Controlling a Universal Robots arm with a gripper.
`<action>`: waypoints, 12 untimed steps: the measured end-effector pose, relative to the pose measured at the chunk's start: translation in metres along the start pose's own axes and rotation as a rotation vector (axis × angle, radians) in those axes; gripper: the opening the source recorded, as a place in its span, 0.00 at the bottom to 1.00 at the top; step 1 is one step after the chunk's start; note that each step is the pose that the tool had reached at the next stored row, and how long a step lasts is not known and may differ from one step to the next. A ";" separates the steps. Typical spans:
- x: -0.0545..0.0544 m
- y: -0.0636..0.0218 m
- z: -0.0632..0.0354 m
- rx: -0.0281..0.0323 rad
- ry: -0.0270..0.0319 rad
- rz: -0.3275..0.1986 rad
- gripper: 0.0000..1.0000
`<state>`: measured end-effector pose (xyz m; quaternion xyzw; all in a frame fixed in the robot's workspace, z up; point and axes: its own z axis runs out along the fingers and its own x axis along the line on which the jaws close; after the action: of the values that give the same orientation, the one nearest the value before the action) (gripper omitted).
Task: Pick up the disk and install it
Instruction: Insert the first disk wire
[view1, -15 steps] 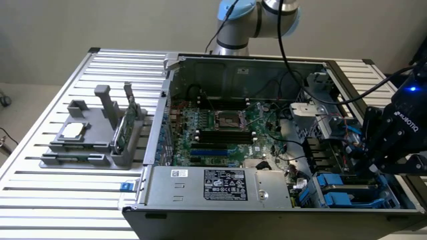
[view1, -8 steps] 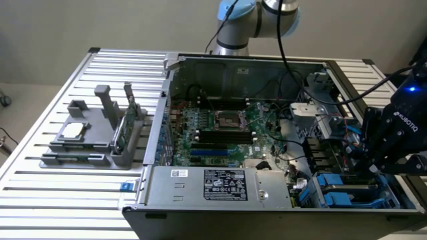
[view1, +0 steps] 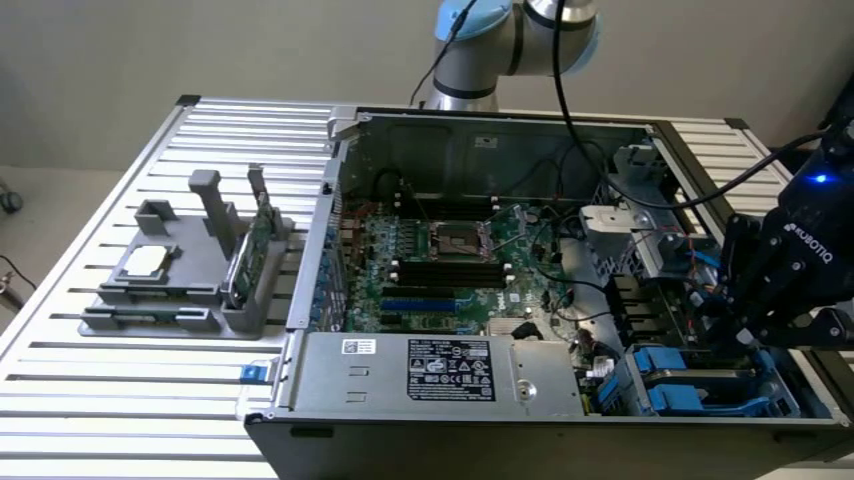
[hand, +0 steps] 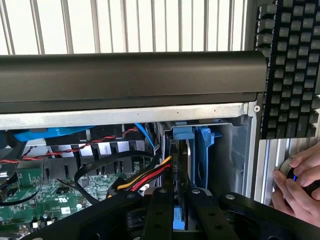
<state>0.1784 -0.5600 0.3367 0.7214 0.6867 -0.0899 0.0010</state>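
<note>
In the wrist view the disk stands edge-on in a drive bay at the corner of the open computer case, its blue carrier showing at the far end and between my fingers. My gripper is shut on the disk's near edge, with the black fingers pressed close on either side. In the exterior view the gripper reaches down into the bay area at the case's right side, above other blue carriers.
Red, yellow and black cables run beside the bay. The motherboard and power supply fill the case. A grey stand holds a silver chip and a green card. A keyboard and a person's hand lie outside the case.
</note>
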 end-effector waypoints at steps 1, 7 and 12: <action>0.000 0.0001 0.0000 -0.0001 -0.0001 -0.001 0.16; 0.000 0.0011 0.0014 -0.0004 -0.0002 -0.003 0.16; 0.001 0.0023 0.0033 -0.0006 -0.0009 -0.005 0.16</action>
<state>0.1803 -0.5600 0.3330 0.7196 0.6886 -0.0900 0.0014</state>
